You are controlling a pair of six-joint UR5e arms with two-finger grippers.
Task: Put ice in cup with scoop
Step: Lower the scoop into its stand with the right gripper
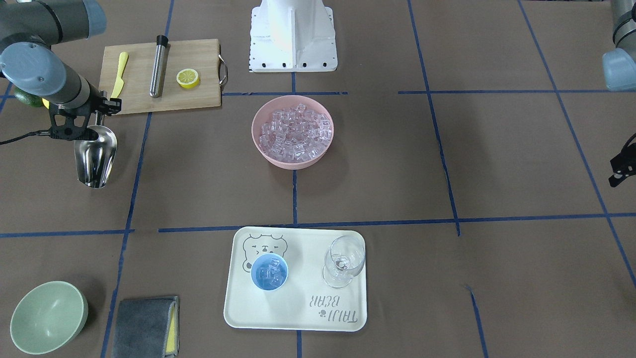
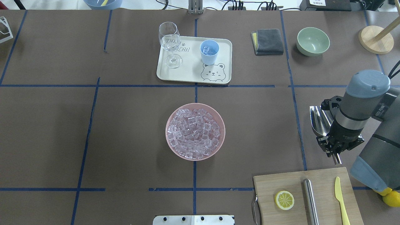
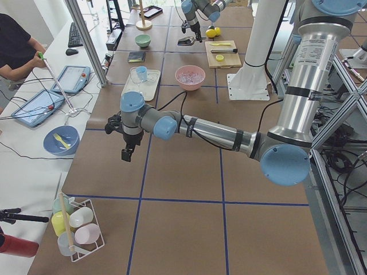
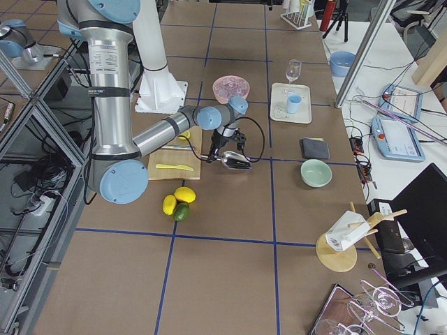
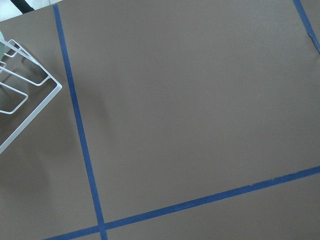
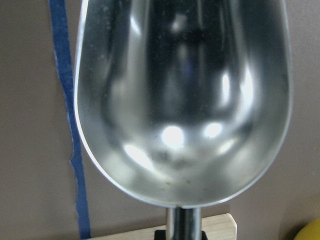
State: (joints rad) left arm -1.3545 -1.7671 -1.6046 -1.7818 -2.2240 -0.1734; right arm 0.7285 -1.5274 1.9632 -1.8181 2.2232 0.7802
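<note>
Overhead and front views face each other, sharing the pink bowl (image 1: 293, 164). The right wrist camera hugs the scoop (image 6: 182, 100).

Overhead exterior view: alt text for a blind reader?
The right gripper holds an empty shiny steel scoop at the view's right. A pink bowl of clear ice cubes sits centre; the light-blue cup on the cream tray holds a few.

Right arm (image 2: 372, 125), grey with blue joint caps: enters from the robot's right, wrist bent downward. Right pincer (image 2: 335, 152), black, two-fingered: clamped on the tubular handle of the shiny steel scoop (image 1: 94, 156). Left arm (image 3: 212, 133), same make: stretched out, wrist turned down. Left pincer (image 3: 125, 153): hanging above the brown paper-covered counter (image 3: 183, 189), jaws wide open.
</note>
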